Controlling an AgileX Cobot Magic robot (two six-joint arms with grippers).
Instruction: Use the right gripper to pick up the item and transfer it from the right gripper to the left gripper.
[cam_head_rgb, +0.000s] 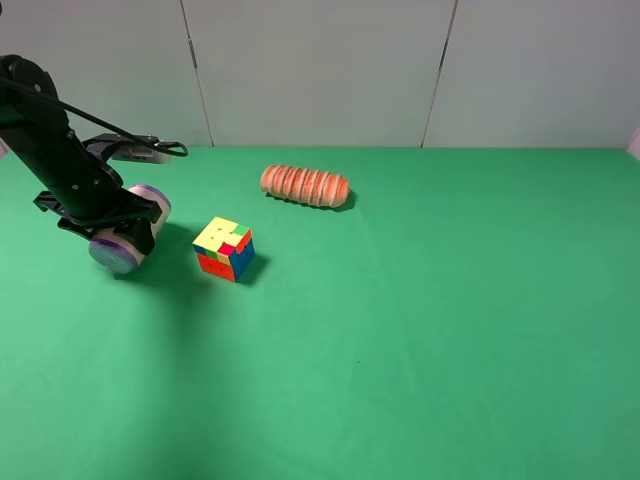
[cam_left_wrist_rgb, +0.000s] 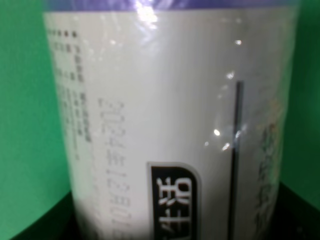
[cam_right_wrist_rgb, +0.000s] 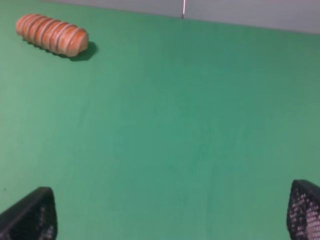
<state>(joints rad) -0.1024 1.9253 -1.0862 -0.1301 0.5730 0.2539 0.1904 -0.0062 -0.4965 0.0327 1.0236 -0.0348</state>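
Left pincer (cam_head_rgb: 122, 228) clamped on cream-white can (cam_head_rgb: 130, 243), arm slanting down over worktop (cam_head_rgb: 420, 330), right pincer (cam_right_wrist_rgb: 170, 220) spread wide apart.

One can (cam_head_rgb: 130, 228), one puzzle cube (cam_head_rgb: 224, 248), one orange ribbed roll (cam_head_rgb: 305, 186), on one green table (cam_head_rgb: 450, 320).

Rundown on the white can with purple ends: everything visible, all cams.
The can is a cream-white cylinder with purple ends, glossy as if film-wrapped. Its side carries small dark print, a thin dark vertical line and a black label patch with white characters, seen close in the left wrist view. It sits at the far left of the green table, tilted with one purple end facing the camera, left of the puzzle cube and apart from it. The left gripper is clamped across its middle. Whether its lower end touches the table is unclear.
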